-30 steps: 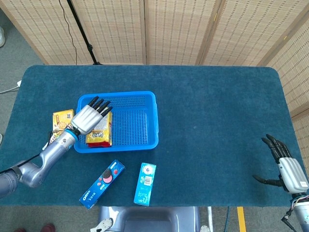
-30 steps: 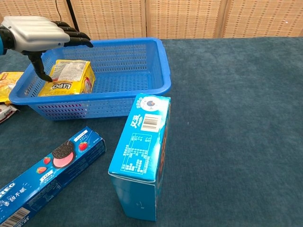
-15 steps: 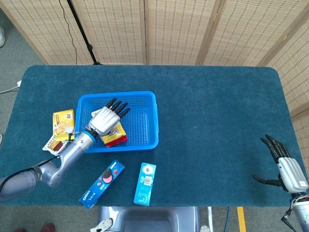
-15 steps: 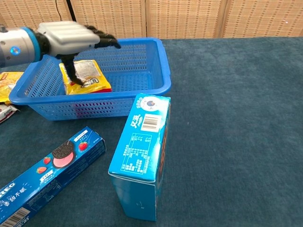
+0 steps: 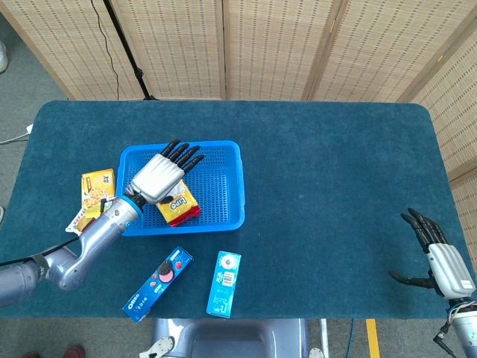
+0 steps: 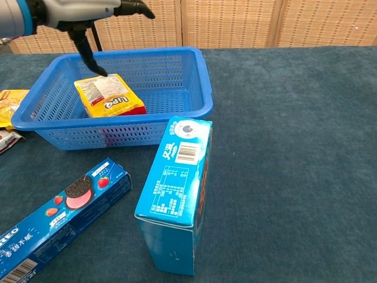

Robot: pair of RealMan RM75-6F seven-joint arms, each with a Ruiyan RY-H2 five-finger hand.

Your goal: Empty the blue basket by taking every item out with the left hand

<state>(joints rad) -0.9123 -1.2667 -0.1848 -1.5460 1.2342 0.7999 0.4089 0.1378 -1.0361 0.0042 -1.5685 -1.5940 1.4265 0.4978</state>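
The blue basket (image 5: 232, 179) (image 6: 203, 82) stands on the left part of the table. One yellow and red snack packet (image 5: 181, 209) (image 6: 110, 98) lies flat on its floor, left of the middle. My left hand (image 5: 159, 177) (image 6: 76, 10) hovers above the packet with fingers stretched out and apart, holding nothing. In the chest view its thumb hangs down just over the packet's far end without gripping it. My right hand (image 5: 441, 259) hovers at the table's right front edge, fingers spread and empty, out of the chest view.
A yellow snack pack (image 5: 97, 188) (image 6: 10, 101) and a small wrapper (image 5: 79, 222) lie left of the basket. In front of it are an Oreo box (image 5: 158, 283) (image 6: 56, 221) and a standing light-blue box (image 5: 224, 283) (image 6: 175, 191). A dark blue cloth covers the table.
My left hand pushed the packet rightward and turned it inside the basket, then rose off it. The right hand has barely moved.
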